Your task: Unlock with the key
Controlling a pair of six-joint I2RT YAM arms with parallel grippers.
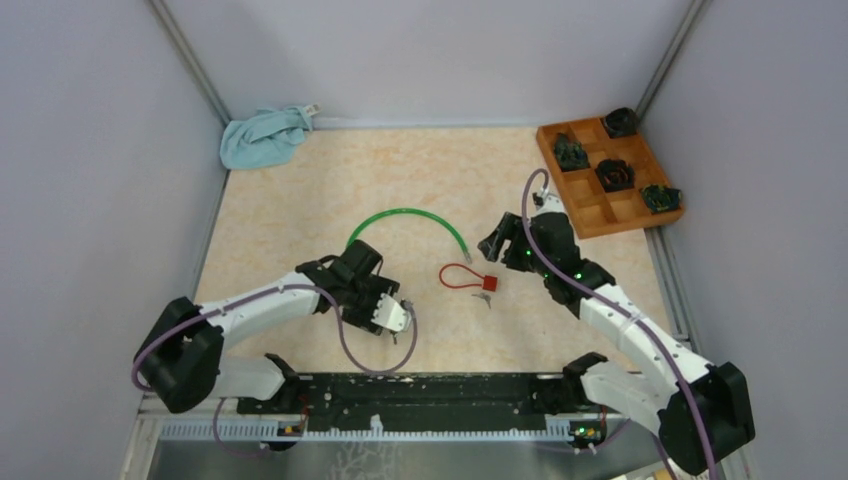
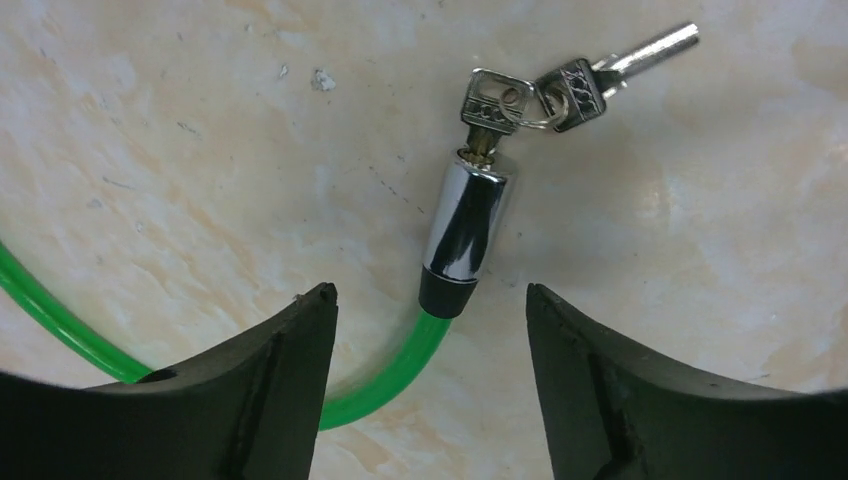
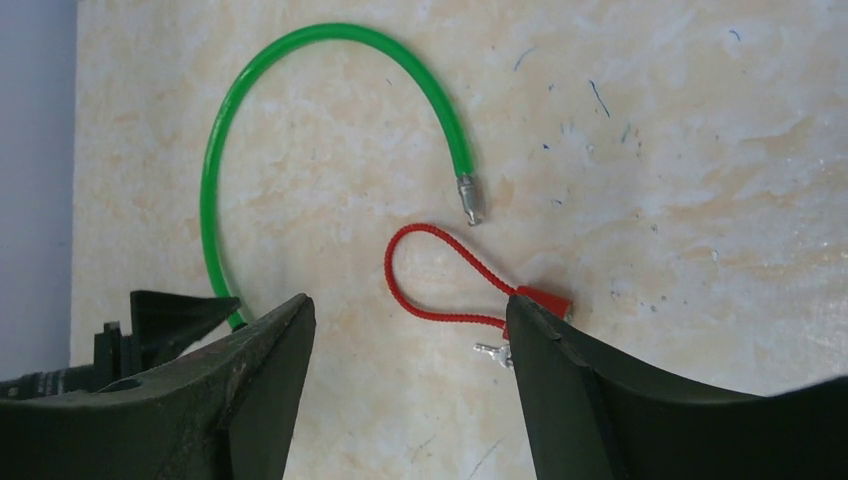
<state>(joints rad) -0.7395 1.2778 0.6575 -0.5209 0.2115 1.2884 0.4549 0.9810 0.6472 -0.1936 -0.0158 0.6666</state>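
A green cable lock (image 1: 405,213) lies in an arc mid-table. Its chrome barrel (image 2: 467,225) has a key (image 2: 493,105) in its end, with a second key (image 2: 620,62) on the same ring. My left gripper (image 2: 430,300) is open just above the table, jaws on either side of the cable below the barrel, touching nothing; in the top view it (image 1: 397,318) covers the barrel. The cable's metal pin end (image 3: 468,200) lies free, apart from the barrel. My right gripper (image 3: 410,310) is open and empty above a small red cable lock (image 3: 545,298) with its small key (image 3: 492,351).
A wooden compartment tray (image 1: 590,205) holding dark objects stands at the back right. A light blue cloth (image 1: 262,137) lies in the back left corner. Grey walls close in the table on three sides.
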